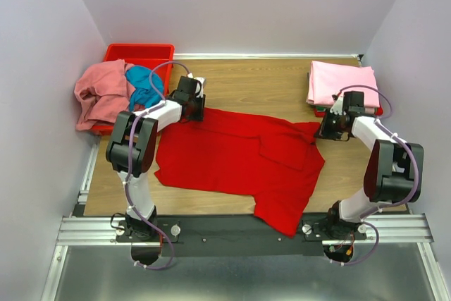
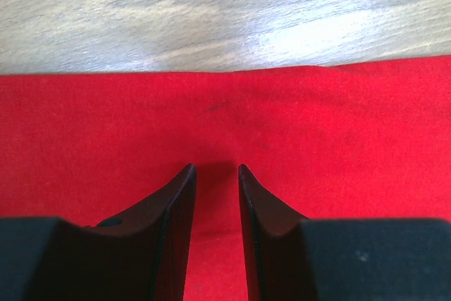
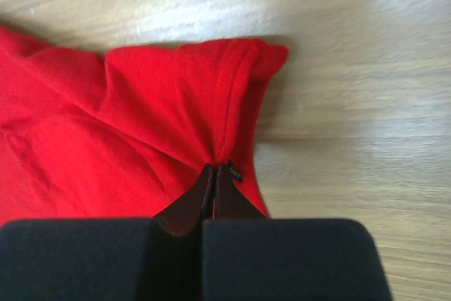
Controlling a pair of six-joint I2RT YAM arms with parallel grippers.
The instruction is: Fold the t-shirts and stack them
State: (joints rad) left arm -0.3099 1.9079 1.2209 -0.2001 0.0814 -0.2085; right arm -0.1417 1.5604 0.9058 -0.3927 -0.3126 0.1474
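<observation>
The red t-shirt (image 1: 232, 156) lies spread out on the wooden surface (image 1: 261, 82). The left gripper (image 1: 196, 115) sits at the shirt's far left corner. Its jaws are a little bit apart over the red cloth, just inside the shirt's edge, with nothing squeezed between them. The right gripper (image 1: 328, 132) is at the shirt's far right corner, closed tight on the collar. Past that corner rests a folded light pink t-shirt (image 1: 343, 82). Left of the red shirt, a salmon pink t-shirt (image 1: 102, 93) and a teal t-shirt (image 1: 144, 84) are heaped on a red bin (image 1: 141, 52).
</observation>
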